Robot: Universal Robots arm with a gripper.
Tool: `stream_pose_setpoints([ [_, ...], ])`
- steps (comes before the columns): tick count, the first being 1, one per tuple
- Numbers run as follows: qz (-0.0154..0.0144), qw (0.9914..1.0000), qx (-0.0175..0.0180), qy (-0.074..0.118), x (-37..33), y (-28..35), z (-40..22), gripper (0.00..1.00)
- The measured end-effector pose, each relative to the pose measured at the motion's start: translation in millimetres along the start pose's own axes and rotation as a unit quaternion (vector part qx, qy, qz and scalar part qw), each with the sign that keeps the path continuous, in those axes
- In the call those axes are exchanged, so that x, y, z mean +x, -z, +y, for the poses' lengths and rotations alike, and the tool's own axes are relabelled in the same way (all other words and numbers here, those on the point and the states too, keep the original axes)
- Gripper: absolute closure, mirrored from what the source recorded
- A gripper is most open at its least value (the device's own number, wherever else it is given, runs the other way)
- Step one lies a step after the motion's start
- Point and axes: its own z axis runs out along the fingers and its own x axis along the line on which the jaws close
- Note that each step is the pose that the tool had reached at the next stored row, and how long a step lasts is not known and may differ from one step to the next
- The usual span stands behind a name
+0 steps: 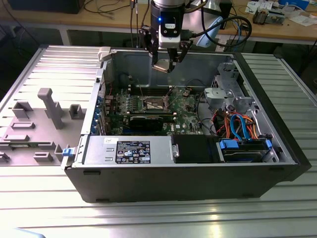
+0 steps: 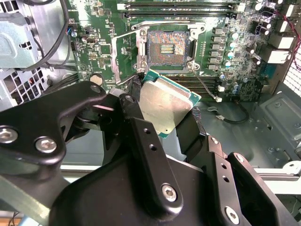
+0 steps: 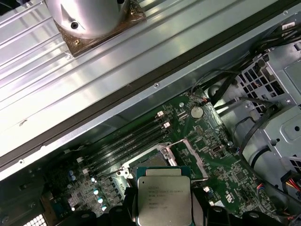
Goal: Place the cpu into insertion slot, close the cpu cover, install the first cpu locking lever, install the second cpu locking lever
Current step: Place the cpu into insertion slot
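Note:
My gripper (image 1: 167, 62) hangs over the open computer case, shut on the cpu (image 1: 162, 66). In both wrist views the cpu (image 2: 164, 106) (image 3: 163, 197) is a silver-topped square with a green edge, clamped between the black fingers (image 2: 136, 113). It is held in the air, tilted, above and apart from the motherboard. The insertion slot (image 2: 168, 48) (image 1: 153, 103) lies open below it with its contact field bare; in the first wrist view the chip partly hides the slot (image 3: 150, 158). The cpu cover (image 3: 196, 157) stands flipped open beside the socket.
Long memory slots (image 2: 178, 7) run beside the socket. A metal drive cage (image 1: 225, 91) and coloured cables (image 1: 237, 124) fill the case at the exterior view's right. A silver power supply (image 1: 131, 148) sits along the front wall. A grey fixture plate (image 1: 39, 116) lies outside the case.

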Motion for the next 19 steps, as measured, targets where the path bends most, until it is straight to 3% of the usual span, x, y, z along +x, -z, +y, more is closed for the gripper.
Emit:
stream_pose_setpoints([
  [19, -0.0007, 0.99997, -0.0001, -0.008, 0.0, 0.0, 0.0, 0.45],
])
